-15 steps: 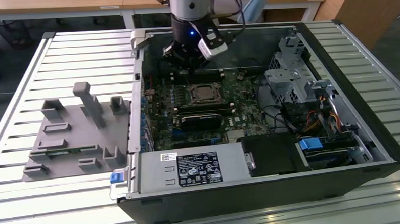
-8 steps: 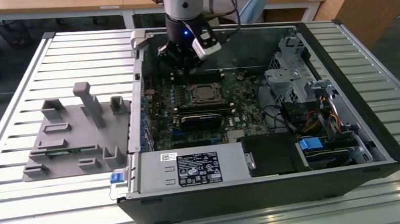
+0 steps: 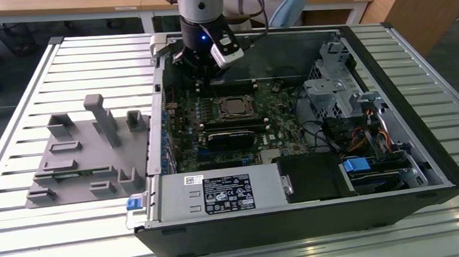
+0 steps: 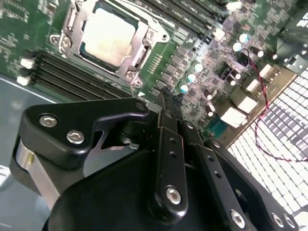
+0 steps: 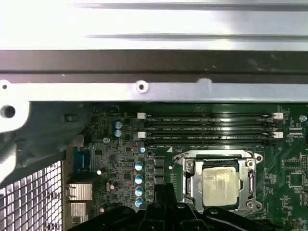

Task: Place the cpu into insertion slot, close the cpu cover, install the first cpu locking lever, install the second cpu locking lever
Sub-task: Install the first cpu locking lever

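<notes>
The cpu [image 3: 232, 107] [image 4: 107, 36] [image 5: 220, 186] lies flat in the insertion slot [image 3: 233, 114] on the green circuit board [image 3: 270, 127], pale metal face up. The silvery cpu cover [image 4: 140, 44] [image 5: 191, 179] lies down around it, framing the chip. A thin metal lever [image 5: 216, 154] runs along one side of the socket. My gripper [image 3: 204, 80] [image 4: 168, 94] [image 5: 163, 188] hangs above the board beside the socket, toward the case's back wall. Its black fingers are shut together and hold nothing.
The open computer case [image 3: 415, 126] rests on a slatted metal table [image 3: 26, 85]. A grey labelled power supply box [image 3: 216, 193] fills its front. Long black memory slots [image 5: 207, 127] [image 4: 62, 72] flank the socket. A drive cage [image 3: 332, 95] stands at the exterior view's right, a grey fixture [image 3: 83, 152] at its left.
</notes>
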You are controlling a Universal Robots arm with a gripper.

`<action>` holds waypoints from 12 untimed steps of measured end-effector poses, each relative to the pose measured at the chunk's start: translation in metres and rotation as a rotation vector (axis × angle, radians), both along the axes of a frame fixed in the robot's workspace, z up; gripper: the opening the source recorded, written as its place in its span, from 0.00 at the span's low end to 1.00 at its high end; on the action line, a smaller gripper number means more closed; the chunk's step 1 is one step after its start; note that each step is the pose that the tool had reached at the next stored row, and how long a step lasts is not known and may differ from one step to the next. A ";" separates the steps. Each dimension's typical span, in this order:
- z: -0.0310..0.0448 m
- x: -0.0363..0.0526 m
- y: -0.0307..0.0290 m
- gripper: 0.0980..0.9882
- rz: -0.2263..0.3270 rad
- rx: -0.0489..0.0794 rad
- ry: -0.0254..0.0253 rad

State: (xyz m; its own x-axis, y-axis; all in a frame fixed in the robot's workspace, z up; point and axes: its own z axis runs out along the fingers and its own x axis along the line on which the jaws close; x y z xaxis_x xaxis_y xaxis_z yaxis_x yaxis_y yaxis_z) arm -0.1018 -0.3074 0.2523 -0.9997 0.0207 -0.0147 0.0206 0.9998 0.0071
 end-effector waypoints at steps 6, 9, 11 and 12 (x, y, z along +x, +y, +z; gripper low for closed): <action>-0.0002 -0.0042 0.0089 0.01 0.000 0.000 -0.0001; -0.0004 -0.0047 0.0162 0.01 0.000 0.000 -0.0001; -0.0004 -0.0048 0.0200 0.01 0.000 0.000 0.0000; -0.0005 -0.0048 0.0211 0.01 0.000 0.000 -0.0001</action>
